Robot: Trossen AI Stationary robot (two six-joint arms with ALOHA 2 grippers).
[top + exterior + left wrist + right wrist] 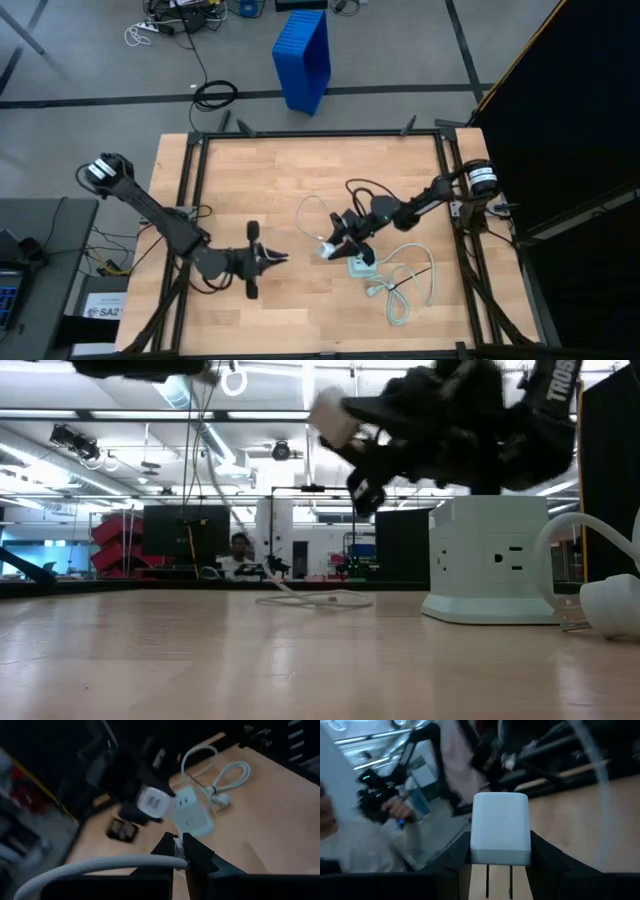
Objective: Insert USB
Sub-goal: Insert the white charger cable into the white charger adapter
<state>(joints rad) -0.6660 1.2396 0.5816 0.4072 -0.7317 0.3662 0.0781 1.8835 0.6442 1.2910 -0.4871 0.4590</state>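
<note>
My left gripper [283, 257] hovers over the table's middle, shut on the USB, a thin white braided cable [100, 865]. The cable hangs down [215, 470], and its slack lies on the table [320, 598]. My right gripper [336, 244] is just to the right, shut on a small white charger cube [500, 827]. The cube's port face [152, 802] is turned toward my left gripper. The pale green-white boxy block [362, 265] stands on the table under the right gripper. My left gripper pinches the USB cable at its plug end [181, 863] between its two fingers [167, 847]. The cable lies across them and trails off to one side, clear of the table there. My right gripper pinches the charger cube by two opposite sides [475, 847] between its fingers [457, 855]. The cube is lifted clear [330, 415], with its two prongs [499, 882] pointing back toward the wrist.
A thicker bundled white cord [405, 290] with a grey plug [612, 605] lies right of the block. A blue bin [303, 55] stands on the floor beyond the far edge. People show beyond the table [238, 550], one with a hand [395, 809] on a dark device.
</note>
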